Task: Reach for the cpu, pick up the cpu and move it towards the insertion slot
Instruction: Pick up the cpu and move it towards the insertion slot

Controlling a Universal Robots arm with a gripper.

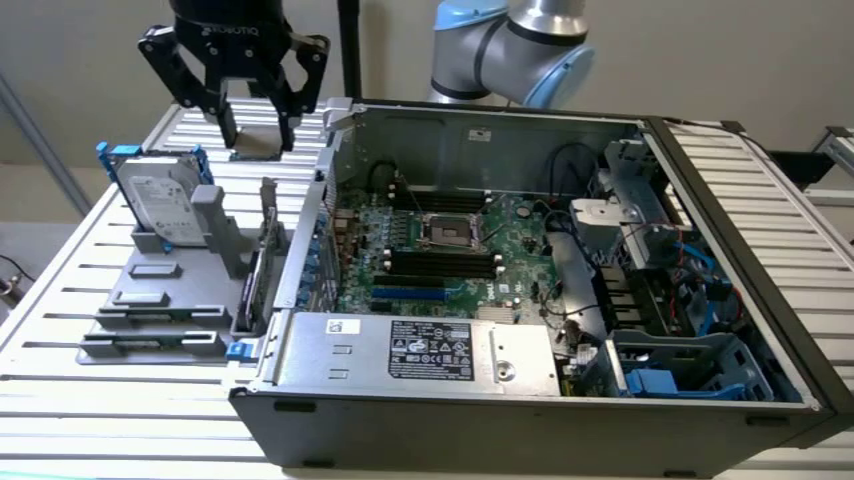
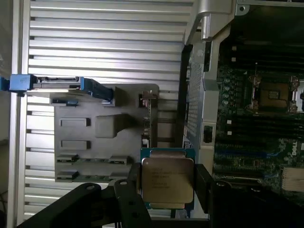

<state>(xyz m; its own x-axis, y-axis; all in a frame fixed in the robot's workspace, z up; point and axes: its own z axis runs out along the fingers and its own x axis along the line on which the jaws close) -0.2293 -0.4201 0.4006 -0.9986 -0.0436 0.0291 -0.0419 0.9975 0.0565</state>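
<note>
My gripper (image 1: pixel 256 138) hangs high above the slatted table, beyond the grey fixture and beside the open computer case's outer wall. It is shut on the cpu (image 2: pixel 167 180), a small flat square chip with a silvery top held between the two dark fingers (image 2: pixel 134 184). In the exterior view the cpu (image 1: pixel 255 141) shows as a pale square between the fingertips. The insertion slot (image 1: pixel 447 232) is the metal-framed socket in the middle of the green motherboard, to the exterior view's right of the gripper. In the wrist view the socket (image 2: pixel 274 95) lies across the case wall from the chip.
A grey hard drive in a blue frame (image 1: pixel 160 200) stands upright on the grey fixture (image 1: pixel 174 290). The case's wall (image 1: pixel 320 200) separates fixture and motherboard. Memory slots, cables, a power supply (image 1: pixel 420 352) and drive bays (image 1: pixel 681 365) crowd the case interior.
</note>
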